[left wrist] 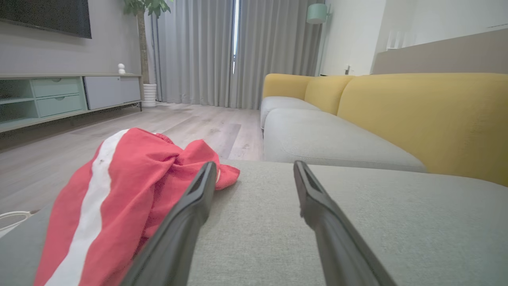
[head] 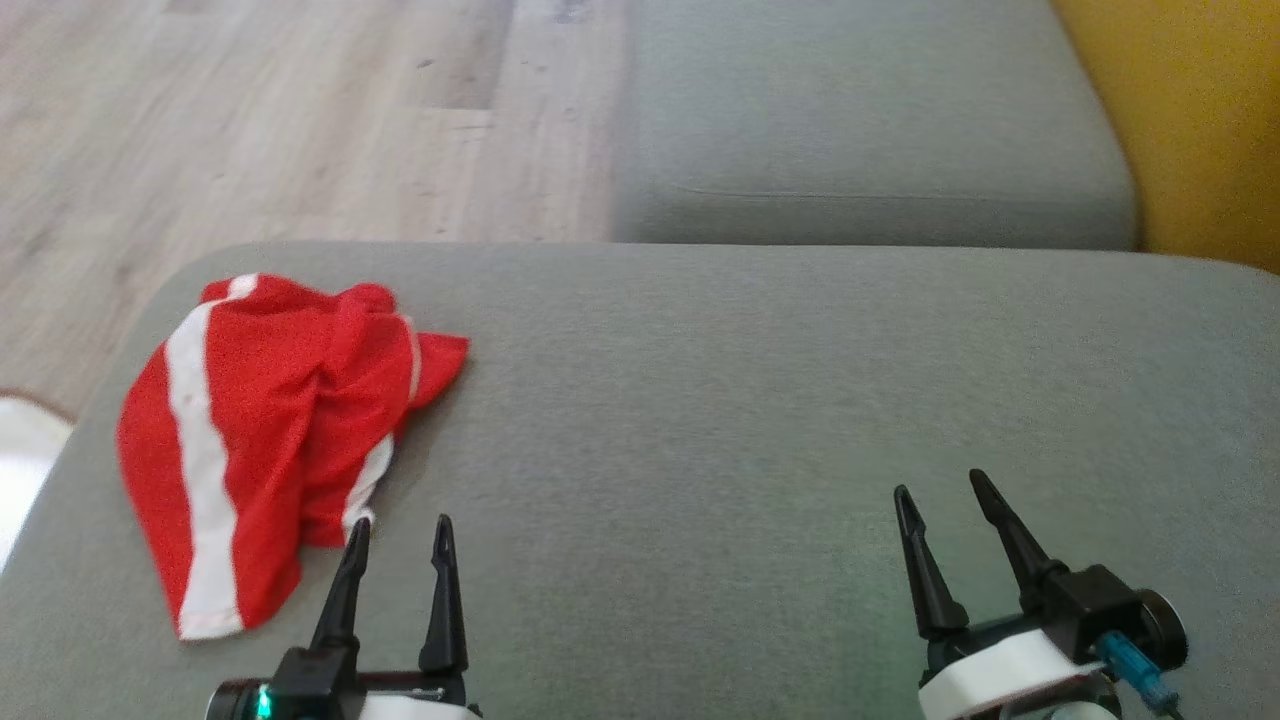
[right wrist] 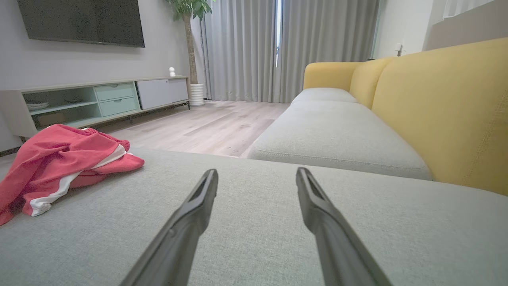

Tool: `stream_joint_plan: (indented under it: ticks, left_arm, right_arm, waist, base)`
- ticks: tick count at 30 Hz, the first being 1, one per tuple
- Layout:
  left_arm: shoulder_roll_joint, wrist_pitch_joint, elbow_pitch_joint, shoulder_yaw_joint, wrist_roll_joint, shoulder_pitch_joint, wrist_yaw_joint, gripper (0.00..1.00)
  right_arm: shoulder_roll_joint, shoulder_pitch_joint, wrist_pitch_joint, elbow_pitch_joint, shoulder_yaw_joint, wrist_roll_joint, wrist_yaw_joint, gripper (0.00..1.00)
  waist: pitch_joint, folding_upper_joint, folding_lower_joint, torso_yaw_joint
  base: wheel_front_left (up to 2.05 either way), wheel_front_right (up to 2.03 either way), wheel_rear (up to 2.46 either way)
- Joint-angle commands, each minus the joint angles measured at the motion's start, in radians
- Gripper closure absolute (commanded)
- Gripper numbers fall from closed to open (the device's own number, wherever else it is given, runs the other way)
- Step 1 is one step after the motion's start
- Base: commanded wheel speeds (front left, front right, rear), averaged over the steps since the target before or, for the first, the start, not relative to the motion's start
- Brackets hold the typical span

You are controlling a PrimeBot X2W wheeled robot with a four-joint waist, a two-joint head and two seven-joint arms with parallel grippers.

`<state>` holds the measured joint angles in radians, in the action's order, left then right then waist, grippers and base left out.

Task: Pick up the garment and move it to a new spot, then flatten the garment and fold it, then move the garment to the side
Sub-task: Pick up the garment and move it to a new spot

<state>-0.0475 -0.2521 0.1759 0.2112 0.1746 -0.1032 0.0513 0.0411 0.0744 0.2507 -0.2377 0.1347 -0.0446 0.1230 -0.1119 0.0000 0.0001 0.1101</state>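
From the head view, a grey cushion [head: 750, 420] spreads under me across the lower picture. Past its far edge I see pale wooden floor [head: 250, 120] on the left, a second cushion [head: 860, 130] on the right, and a yellow backrest [head: 1190, 120] at the right edge. The garment [head: 260, 430] lies crumpled at the left end of the grey cushion, close to its rounded left edge. It is red with white stripes, one broad stripe running down its length. To its right the cushion is bare fabric. My left gripper [head: 401, 521] stands with jaws apart and empty. Its left fingertip is right at the garment's near hem, and I cannot tell whether it touches. My right gripper [head: 939, 482] is also spread and empty, well apart from the garment.

In the left wrist view, the garment bunches just beside my left finger, heaped in folds with a white stripe facing me. Beyond the cushion's edge the floor runs to grey curtains [left wrist: 238, 51] and a low cabinet [left wrist: 59, 95] along the wall.

In the right wrist view, open cushion lies between and ahead of my fingers. The garment sits far left, rumpled, one corner pointing right. A television [right wrist: 79, 22] hangs on the wall above the cabinet.
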Motion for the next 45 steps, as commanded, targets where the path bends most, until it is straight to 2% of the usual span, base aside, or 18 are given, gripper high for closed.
stream_joint_plan:
  ticks: [1,12,18,28,35,41,45]
  left_arm:
    - [-0.003,-0.010,-0.030,-0.036,-0.015,0.061,-0.003,0.00]
    - [-0.003,-0.010,-0.032,-0.073,-0.042,0.063,-0.016,0.00]
    - [-0.003,-0.010,-0.058,-0.110,-0.044,0.054,-0.008,0.00]
    - [-0.003,-0.010,-0.109,-0.130,-0.025,0.039,0.035,0.00]
    - [-0.024,-0.010,-0.127,-0.135,-0.124,0.094,0.051,0.00]
    - [-0.087,-0.009,-0.082,-0.131,-0.144,0.277,-0.001,0.00]
    - [-0.122,0.038,-0.024,-0.133,-0.128,0.482,-0.050,0.00]
  right_arm:
    - [0.009,-0.031,0.011,0.040,0.024,-0.008,0.008,0.00]
    - [0.009,-0.022,0.011,0.046,0.037,-0.027,0.008,0.00]
    - [0.009,-0.051,0.011,0.044,0.064,-0.025,0.008,0.00]
    - [0.009,-0.110,0.011,0.014,0.109,-0.008,0.008,0.00]
    - [0.009,-0.101,0.011,0.016,0.104,0.008,0.008,0.00]
    - [0.012,-0.075,0.011,0.048,0.078,0.057,0.008,0.00]
    - [0.056,-0.105,0.011,0.081,0.089,0.087,0.008,0.00]
  waist:
    - [0.004,0.0000,-0.0001,0.052]
    - [0.014,0.0000,-0.0001,0.271]
    - [0.049,0.0000,-0.0001,0.350]
    - [0.092,0.0000,-0.0001,0.384]
    - [0.108,0.0000,-0.0001,0.399]
    - [0.175,0.0000,-0.0001,0.414]
    - [0.277,0.0000,-0.0001,0.392]
  base:
    - [0.00,0.00,0.00]
    - [0.00,0.00,0.00]
    - [0.00,0.00,0.00]
    - [0.00,0.00,0.00]
    - [0.00,0.00,0.00]
    - [0.00,0.00,0.00]
    - [0.00,0.00,0.00]
